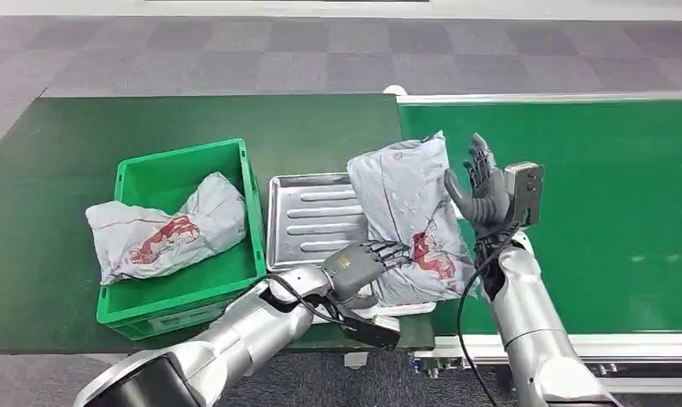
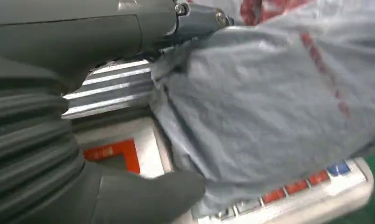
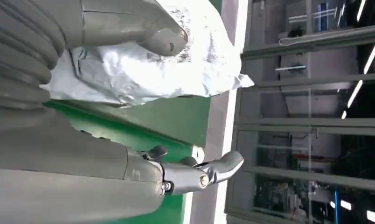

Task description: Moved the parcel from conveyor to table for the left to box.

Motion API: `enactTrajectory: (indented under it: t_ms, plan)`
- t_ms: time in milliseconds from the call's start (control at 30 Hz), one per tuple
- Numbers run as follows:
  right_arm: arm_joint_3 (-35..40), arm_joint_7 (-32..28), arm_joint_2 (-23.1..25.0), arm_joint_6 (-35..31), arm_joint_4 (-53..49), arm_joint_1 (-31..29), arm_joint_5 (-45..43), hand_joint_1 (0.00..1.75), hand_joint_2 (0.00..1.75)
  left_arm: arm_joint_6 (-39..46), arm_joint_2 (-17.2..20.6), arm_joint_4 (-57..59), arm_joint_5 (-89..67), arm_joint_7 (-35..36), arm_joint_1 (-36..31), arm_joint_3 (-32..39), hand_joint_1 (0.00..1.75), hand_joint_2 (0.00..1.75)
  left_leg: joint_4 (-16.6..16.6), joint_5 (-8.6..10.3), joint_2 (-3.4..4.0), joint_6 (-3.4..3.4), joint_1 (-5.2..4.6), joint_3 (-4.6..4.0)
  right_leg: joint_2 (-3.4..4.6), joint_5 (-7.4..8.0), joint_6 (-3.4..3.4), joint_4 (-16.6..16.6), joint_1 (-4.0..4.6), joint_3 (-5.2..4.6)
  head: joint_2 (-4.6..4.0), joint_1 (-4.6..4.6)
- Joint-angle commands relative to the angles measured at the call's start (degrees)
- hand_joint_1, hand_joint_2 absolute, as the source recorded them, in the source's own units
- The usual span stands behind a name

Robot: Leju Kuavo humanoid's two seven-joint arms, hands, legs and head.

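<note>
Grey parcel (image 1: 410, 216) under left robot hand (image 1: 363, 261); right robot hand (image 1: 482, 191) raised, fingers spread.

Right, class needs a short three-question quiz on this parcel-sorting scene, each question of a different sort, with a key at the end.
1. True or false: the green crate already holds a grey parcel.
2. Multiple choice: the second grey parcel lies mostly on A) the floor, B) the metal tray, overhanging toward the conveyor, C) inside the crate.
3. Fill in: the hand touching that second parcel is the ___ hand.

Key
1. True.
2. B.
3. Left: the left hand rests its fingers on the parcel, while the right hand stands beside it with fingers spread, holding nothing.
</note>
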Motion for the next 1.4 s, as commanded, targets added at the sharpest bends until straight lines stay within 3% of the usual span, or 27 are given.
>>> enactTrajectory:
  t_ms: [33, 300, 533, 867, 1000, 1233, 1400]
  plan:
    - [2.04, 0.4, -0.07, -0.4, -1.46, 1.16, -1.36, 0.0, 1.75, 3.45, 0.82, 4.19, 1.17, -0.12, 0.5, -2.29, 1.75, 1.75, -0.24, 0.07, 0.3, 0.03, -0.05, 0.13, 0.25, 0.15, -0.04, -0.23, -0.03, 0.04, 0.0, 0.0]
    - [1.59, 0.39, -0.5, -0.91, -4.21, 2.96, -2.07, 0.0, 1.75, 10.5, 1.56, 2.79, 2.45, 0.63, -1.6, 1.49, 1.75, 1.75, -0.03, 0.0, 0.16, 0.01, -0.01, 0.08, 0.16, 0.06, 0.0, -0.04, 0.01, 0.0, 0.0, 0.0]
    - [0.79, 0.49, -0.95, -0.83, -5.93, 3.75, -2.23, 0.0, 1.75, 11.47, 2.67, 1.67, 1.04, 2.55, -4.35, 2.64, 1.75, 1.75, -0.06, 0.04, 0.28, 0.02, 0.0, -0.01, 0.28, 0.12, -0.01, -0.09, 0.04, -0.16, 0.0, 0.0]
    - [-0.31, 0.05, -1.42, -0.27, -4.06, 2.75, -1.72, 0.0, 1.75, 14.33, 9.2, -2.53, -3.31, 6.41, -8.83, 5.88, 1.75, 1.75, 0.06, 0.02, 0.55, -0.02, 0.02, -0.14, 0.61, 0.14, -0.06, 0.09, 0.06, -0.45, 0.0, 0.0]
    - [-1.32, -0.47, -1.7, -0.07, -3.93, 3.48, -1.59, 0.0, 1.75, 16.2, 12.75, -7.38, -10.12, 11.13, -9.47, 7.12, 1.75, 1.75, -0.02, 0.06, 0.6, -0.02, 0.01, -0.09, 0.64, 0.17, -0.09, 0.05, 0.07, -0.43, 0.0, 0.0]
    - [-3.15, -0.72, -2.18, 0.75, -5.19, 5.07, -1.12, 0.0, 1.75, 13.84, 17.01, -15.9, -19.15, 12.61, -6.46, 12.89, 1.75, 1.75, 0.0, 0.02, 0.63, -0.02, 0.02, -0.1, 0.63, 0.11, -0.06, 0.08, 0.06, -0.42, 0.0, 0.0]
    - [-5.46, -0.75, -2.99, 0.66, -10.17, 10.09, -1.55, 0.0, 1.75, 14.14, 21.17, -20.18, -25.12, 13.48, -4.73, 14.5, 1.75, 1.75, -0.07, 0.02, 0.62, -0.03, 0.0, -0.08, 0.62, 0.1, -0.07, 0.04, 0.03, -0.42, 0.0, 0.0]
